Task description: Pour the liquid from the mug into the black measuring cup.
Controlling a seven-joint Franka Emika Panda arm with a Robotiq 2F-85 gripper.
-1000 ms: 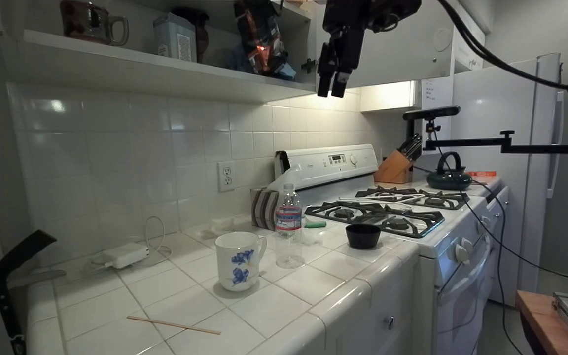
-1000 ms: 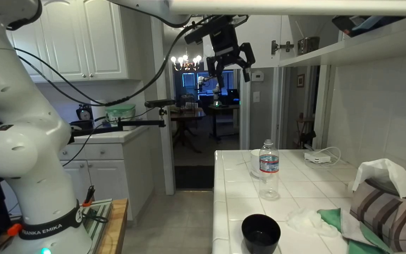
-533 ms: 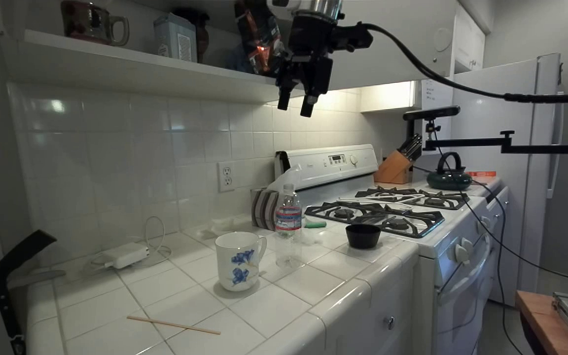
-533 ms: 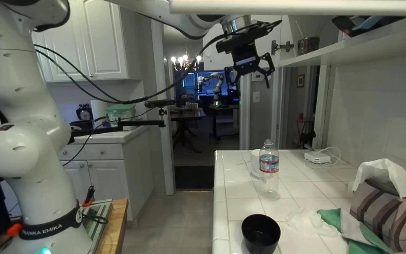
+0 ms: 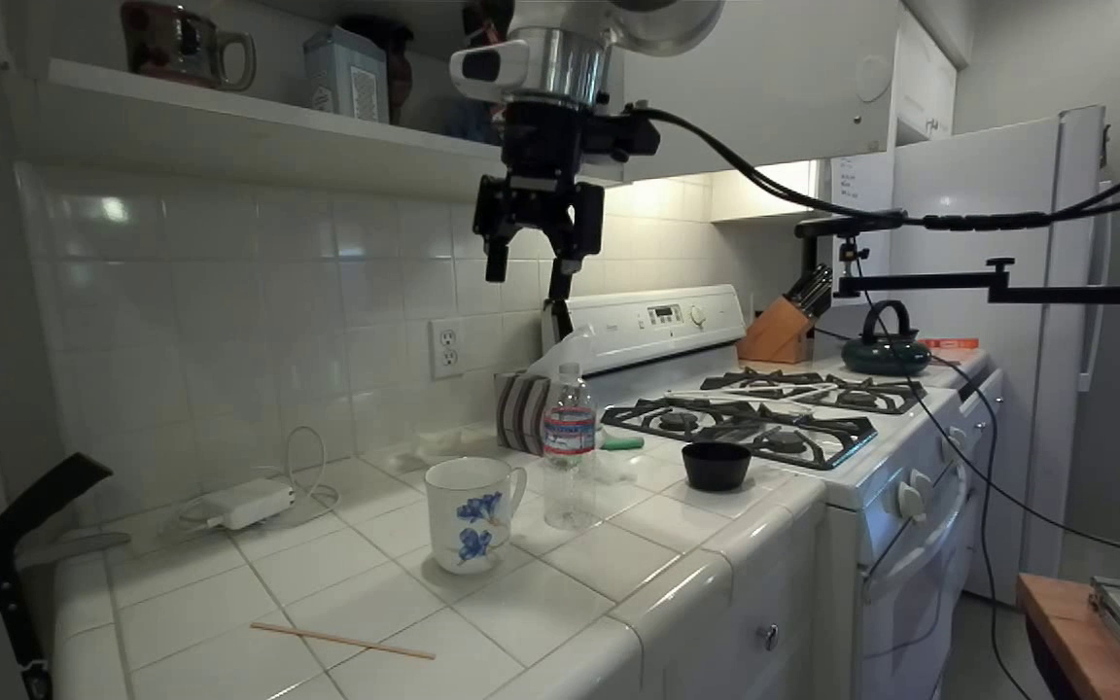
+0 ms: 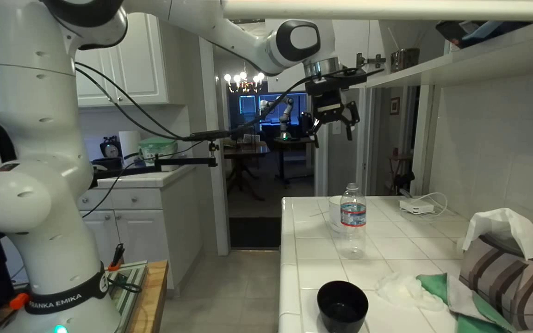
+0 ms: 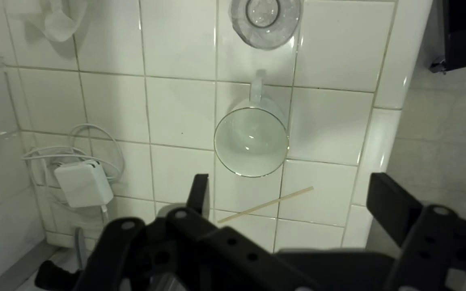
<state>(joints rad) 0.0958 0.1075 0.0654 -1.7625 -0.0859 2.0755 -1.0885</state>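
The white mug (image 5: 468,515) with blue flowers stands upright on the tiled counter. In an exterior view the bottle partly hides the mug (image 6: 334,213). From above, the wrist view looks into the mug (image 7: 251,141), its handle pointing up in the picture. Glints show inside, but I cannot tell the liquid's level. The black measuring cup (image 5: 716,467) sits nearer the stove, and its open top faces up in an exterior view, where the cup (image 6: 342,307) is closest to the camera. High over the counter, my gripper (image 5: 528,279) is wide open, holding nothing, fingers pointing down.
A clear plastic bottle (image 5: 570,457) stands close beside the mug's handle. A thin stick (image 7: 265,205) and a white charger (image 7: 84,184) with its cable lie on the counter. The cupboard shelf (image 5: 327,136) overhangs it. A striped tissue box (image 6: 511,282) stands by the wall.
The arm has swung over the counter and lowered, bringing the gripper down and closer to the mug. It has turned so both fingers show apart. Mug, cup and bottle have stayed put.
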